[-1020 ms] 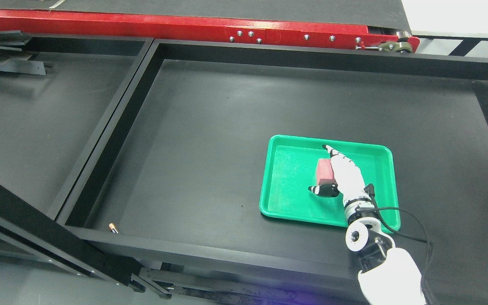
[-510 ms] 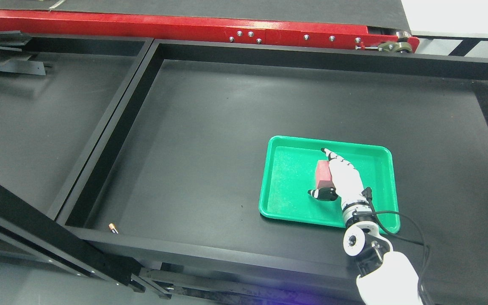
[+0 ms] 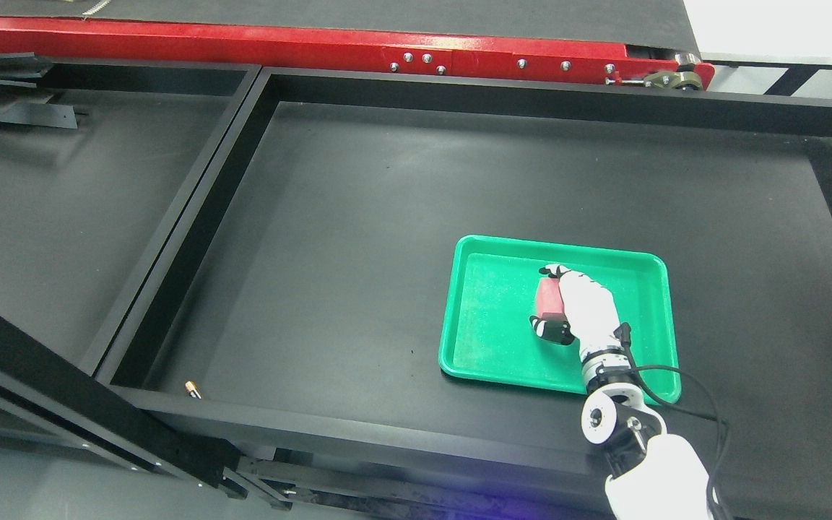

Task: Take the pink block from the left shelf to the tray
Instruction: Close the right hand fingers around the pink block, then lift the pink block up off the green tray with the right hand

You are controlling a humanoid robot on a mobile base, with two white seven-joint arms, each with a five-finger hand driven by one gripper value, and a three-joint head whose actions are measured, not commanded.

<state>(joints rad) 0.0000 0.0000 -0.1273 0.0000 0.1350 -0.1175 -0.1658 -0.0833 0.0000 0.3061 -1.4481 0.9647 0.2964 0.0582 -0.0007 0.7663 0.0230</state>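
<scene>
1. Pink block (image 3: 549, 297) sits inside the green tray (image 3: 492, 339), a little right of the tray's middle, and I see it partly hidden by the right robot hand (image 3: 581, 309).
2. My right arm comes in from the lower right corner, its white forearm and round wrist joint (image 3: 599, 417) just below the tray's near rim, with a black cable (image 3: 683, 383) looping off to the right of the wrist.
3. The right robot hand lies over the block's right side: one dark fingertip (image 3: 550, 271) curls over the block's far edge and the thumb (image 3: 546, 328) bends in at its near edge, so the block is pinched between them.
4. I cannot tell whether the block rests on the tray floor or hangs just above it.
5. The tray stands on the dark desk (image 3: 358, 217), inside a large bin with raised black walls (image 3: 192, 238), toward the near right part of that bin.
6. A second black compartment (image 3: 55, 202) lies to the left, divided from the bin by the wall.
7. A small copper-tipped object (image 3: 193, 390) lies in the bin's near left corner, well apart from the tray.
8. A red beam with bolts (image 3: 416, 54) runs along the far side, beyond both compartments.
</scene>
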